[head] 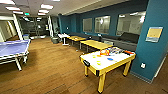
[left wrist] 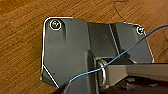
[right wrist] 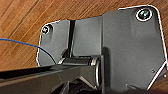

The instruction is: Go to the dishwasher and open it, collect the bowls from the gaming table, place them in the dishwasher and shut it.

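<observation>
Game room, the gaming table (head: 105, 63) with white top and yellow edge standing ahead to the right.

Small bright bowls (head: 104, 52) sit spread over the gaming table's left half, well away from either hand; I cannot tell whether the hands are spread or pressed together. Both wrists hang over the wood floor (left wrist: 22, 45). A blue ping-pong table (head: 12, 48) stands off left, and wooden tables (head: 96, 44) line the teal wall (head: 155, 55) beyond.
</observation>
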`<state>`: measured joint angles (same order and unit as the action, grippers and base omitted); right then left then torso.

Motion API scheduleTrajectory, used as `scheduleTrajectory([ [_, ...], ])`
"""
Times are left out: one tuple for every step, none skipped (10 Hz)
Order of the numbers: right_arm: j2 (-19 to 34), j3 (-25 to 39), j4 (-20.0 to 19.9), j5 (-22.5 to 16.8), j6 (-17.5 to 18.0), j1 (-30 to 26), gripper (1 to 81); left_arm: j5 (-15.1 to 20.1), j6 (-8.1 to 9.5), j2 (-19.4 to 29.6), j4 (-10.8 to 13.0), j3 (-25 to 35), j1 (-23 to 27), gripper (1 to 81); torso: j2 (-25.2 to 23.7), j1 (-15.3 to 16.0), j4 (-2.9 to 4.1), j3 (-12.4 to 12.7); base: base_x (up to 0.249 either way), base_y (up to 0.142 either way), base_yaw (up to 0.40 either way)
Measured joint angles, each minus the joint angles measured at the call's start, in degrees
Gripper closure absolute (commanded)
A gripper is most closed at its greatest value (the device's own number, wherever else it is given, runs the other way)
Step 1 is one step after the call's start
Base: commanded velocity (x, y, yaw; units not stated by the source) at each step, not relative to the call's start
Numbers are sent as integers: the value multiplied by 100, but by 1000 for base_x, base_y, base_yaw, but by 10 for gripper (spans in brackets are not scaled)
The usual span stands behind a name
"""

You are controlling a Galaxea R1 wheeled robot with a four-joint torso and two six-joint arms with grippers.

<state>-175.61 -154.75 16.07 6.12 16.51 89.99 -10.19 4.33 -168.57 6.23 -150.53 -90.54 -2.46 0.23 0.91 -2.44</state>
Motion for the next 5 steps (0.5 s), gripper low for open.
scheduleTrajectory([
  [-2, 0, 0, -9, 0, 2, 10, -2, 0, 2, 0, 0, 2, 10, 0, 0, 0, 0, 0, 0, -217],
  [2, 0, 0, 0, 0, -2, 10, -2, 0, -1, 0, 0, 0, 10, 0, 0, 0, 0, 0, 0, -193],
  [-2, 0, 0, 0, 0, 2, 10, 0, 0, 0, 0, 0, 2, 10, 0, 0, 0, 0, 0, 0, -120],
  [-6, 0, 0, -9, 0, 6, 10, -2, 0, 5, 0, -2, 18, 10, 0, 0, 0, 0, 0, 0, 0],
  [-9, 0, 0, -6, 2, 2, 10, -11, 0, 0, 0, 0, 30, 10, 0, 0, 0, 0, 0, 0, 0],
])
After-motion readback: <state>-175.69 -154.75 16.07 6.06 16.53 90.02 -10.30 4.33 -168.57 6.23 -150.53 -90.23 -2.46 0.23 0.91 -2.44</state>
